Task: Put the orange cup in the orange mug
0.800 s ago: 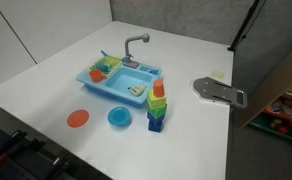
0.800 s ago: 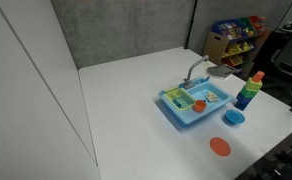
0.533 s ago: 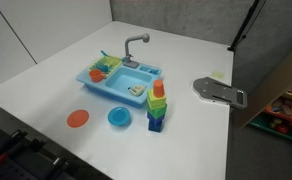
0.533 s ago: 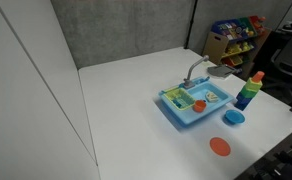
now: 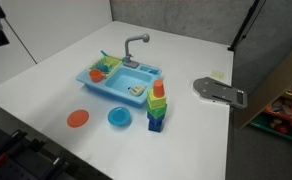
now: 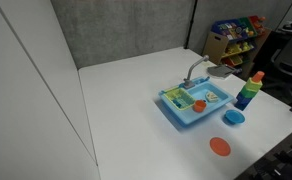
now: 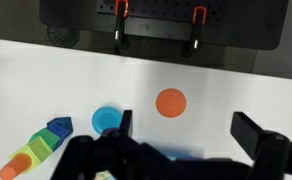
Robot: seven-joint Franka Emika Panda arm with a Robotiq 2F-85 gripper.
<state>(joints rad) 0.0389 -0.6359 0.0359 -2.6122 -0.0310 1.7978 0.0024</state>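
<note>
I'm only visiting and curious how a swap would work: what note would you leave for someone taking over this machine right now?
Tool: open, holding nothing, well above the table.
Orange cup: on top of the cup stack beside the toy sink.
Orange mug: on the sink's ledge.
Done: nothing yet.
Left: grasp the orange cup, lift it off the stack, set it in the mug.

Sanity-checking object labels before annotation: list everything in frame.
toy sink: 1, light blue, grey faucet, mid-table
orange mug: 1, on sink ledge
orange cup: 1, top of stack beside sink
green cup: 1, under orange cup
blue cup: 1, stack base
orange plate: 1, flat, table, before sink
blue plate: 1, beside orange plate
metal plate: 1, grey, table edge
gripper: 1, black, open, above table
</note>
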